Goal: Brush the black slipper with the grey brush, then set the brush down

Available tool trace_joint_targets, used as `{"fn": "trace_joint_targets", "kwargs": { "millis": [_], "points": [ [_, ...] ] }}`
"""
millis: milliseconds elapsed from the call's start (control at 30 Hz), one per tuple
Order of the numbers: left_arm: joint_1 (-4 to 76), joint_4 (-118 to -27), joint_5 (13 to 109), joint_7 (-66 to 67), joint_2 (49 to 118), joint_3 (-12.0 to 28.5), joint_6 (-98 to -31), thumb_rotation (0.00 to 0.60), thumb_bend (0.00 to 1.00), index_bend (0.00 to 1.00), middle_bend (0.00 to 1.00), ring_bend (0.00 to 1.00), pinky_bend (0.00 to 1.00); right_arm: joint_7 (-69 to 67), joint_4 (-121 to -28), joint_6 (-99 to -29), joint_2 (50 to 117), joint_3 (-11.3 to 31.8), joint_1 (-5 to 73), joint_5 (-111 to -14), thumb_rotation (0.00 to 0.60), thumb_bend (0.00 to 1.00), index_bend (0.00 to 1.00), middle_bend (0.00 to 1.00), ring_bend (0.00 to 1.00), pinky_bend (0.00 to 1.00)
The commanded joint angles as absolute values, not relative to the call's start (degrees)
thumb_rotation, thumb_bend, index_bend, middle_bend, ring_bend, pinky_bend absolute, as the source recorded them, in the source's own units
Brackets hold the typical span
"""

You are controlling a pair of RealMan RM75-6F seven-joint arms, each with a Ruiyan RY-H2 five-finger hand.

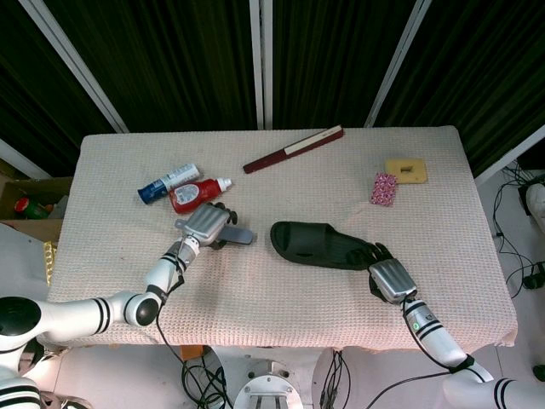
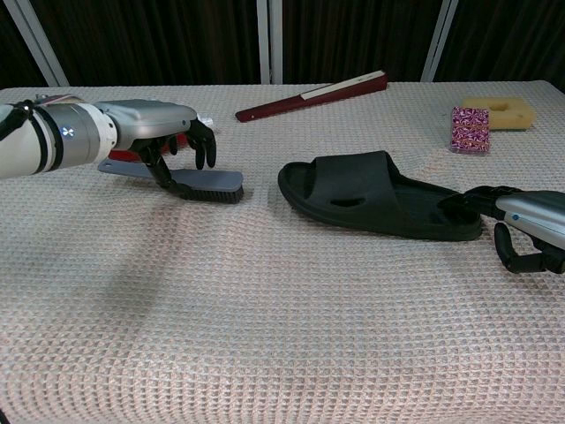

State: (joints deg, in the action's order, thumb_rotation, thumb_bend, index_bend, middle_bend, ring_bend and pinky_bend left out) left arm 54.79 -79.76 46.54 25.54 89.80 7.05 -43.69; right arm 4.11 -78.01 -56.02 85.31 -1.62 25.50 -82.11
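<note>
The black slipper [image 1: 319, 245] [image 2: 371, 196] lies flat in the middle of the cloth-covered table, toe to the left. The grey brush [image 1: 241, 235] [image 2: 208, 183] lies bristles down on the cloth left of the slipper, clear of it. My left hand [image 1: 204, 223] [image 2: 163, 131] hovers over the brush handle with its fingers spread and hanging down; the thumb reaches the brush's side, the other fingers stand above it. My right hand [image 1: 390, 277] [image 2: 528, 228] holds the slipper's heel end, one finger on the heel rim, the rest curled beside it.
Behind the left hand lie a red bottle [image 1: 197, 194] and a blue-and-white bottle [image 1: 168, 183]. A dark red folded fan [image 1: 294, 149] [image 2: 313, 95] lies at the back. A pink patterned packet [image 1: 384, 188] [image 2: 470, 129] and a yellow sponge [image 1: 405, 169] [image 2: 499, 110] sit back right.
</note>
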Motion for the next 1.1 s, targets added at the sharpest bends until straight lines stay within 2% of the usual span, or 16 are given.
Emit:
{"fn": "trace_joint_targets", "kwargs": {
  "millis": [33,733,900,1100],
  "points": [
    [54.8,-79.7,46.4,25.5,89.9,6.9,-43.7,0.595,0.29,0.36,0.36,0.22,0.31,4.0,-77.9,-56.0,85.3,-1.7,25.5,-82.0,0.600,1.00,0.12,0.15,0.00,0.06],
    [55.1,-78.8,46.1,24.7,90.2,6.2,-43.7,0.597,0.30,0.41,0.38,0.23,0.31,3.2,-77.1,-56.0,85.6,-1.6,25.4,-82.2,0.600,1.00,0.12,0.15,0.00,0.06],
    [55.0,-78.7,46.7,24.1,90.3,6.4,-44.1,0.597,0.32,0.45,0.43,0.26,0.36,3.1,-77.2,-55.9,85.6,-1.6,25.5,-82.2,0.600,1.00,0.11,0.15,0.00,0.06],
    [54.7,-78.3,47.2,23.2,90.7,6.7,-44.4,0.598,0.35,0.54,0.53,0.34,0.47,3.2,-77.4,-55.8,85.4,-1.6,25.5,-82.2,0.600,1.00,0.11,0.15,0.00,0.06]
  ]
}}
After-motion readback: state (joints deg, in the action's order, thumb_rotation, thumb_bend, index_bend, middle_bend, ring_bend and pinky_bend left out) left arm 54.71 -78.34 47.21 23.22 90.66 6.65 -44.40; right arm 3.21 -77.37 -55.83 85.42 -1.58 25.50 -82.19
